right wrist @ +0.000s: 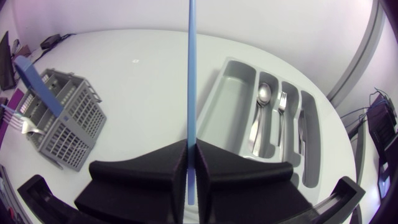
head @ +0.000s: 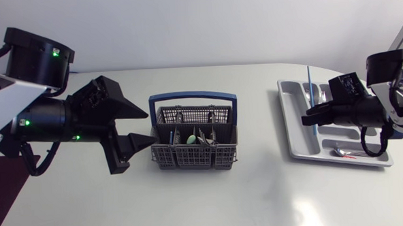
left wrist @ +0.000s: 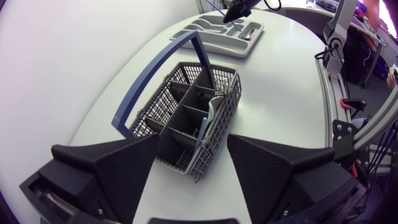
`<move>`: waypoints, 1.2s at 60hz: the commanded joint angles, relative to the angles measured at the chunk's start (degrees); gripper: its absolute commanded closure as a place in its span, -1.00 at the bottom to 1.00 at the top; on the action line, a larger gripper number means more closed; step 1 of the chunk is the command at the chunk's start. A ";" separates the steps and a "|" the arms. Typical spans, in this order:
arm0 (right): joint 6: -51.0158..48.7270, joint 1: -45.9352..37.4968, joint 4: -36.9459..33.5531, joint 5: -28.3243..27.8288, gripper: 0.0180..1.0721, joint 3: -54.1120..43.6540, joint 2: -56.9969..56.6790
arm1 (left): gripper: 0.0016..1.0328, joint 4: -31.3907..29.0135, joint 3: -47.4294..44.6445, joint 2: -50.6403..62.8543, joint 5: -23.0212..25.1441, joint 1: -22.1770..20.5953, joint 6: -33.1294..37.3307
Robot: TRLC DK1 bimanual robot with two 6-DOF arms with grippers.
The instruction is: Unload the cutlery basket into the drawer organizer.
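Right hand [right wrist: 192,152] pinched thin blue rod [right wrist: 191,68] near one end, over drawer organizer [right wrist: 231,102]. Rod looked light, stiff and smooth. Likely to pivot in the pinch, so a hold nearer its middle judged safer. Organizer: grey moulded plastic, long troughs, metal spoon [right wrist: 262,93] and fork [right wrist: 281,101] lying inside. Left hand [head: 146,128] spread at end of cutlery basket [head: 193,154]. Basket: grey plastic mesh, blue hoop handle [head: 192,95], cutlery inside, on white desk [head: 259,192].

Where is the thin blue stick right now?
Head view, right side: the thin blue stick is clamped in the right gripper over the drawer organizer, far from the cutlery basket at the centre.
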 commanded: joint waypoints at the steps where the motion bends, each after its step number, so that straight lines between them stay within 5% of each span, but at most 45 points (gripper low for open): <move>1: 3.92 -0.43 1.01 2.74 0.89 3.20 5.11 | -0.50 2.16 -3.32 -1.69 -0.24 0.74 3.41; 41: 14.55 -2.01 -5.84 5.64 0.87 18.84 31.30 | -0.50 22.46 -15.80 -0.90 -2.88 -1.63 4.46; 58: 14.55 -1.93 -6.37 6.79 0.46 18.75 32.44 | -0.48 23.51 -12.37 6.30 -2.79 -4.18 3.05; 72: 14.29 -1.66 -6.54 6.79 -0.10 17.26 30.42 | -0.31 25.71 -9.73 9.47 -2.79 -5.06 0.94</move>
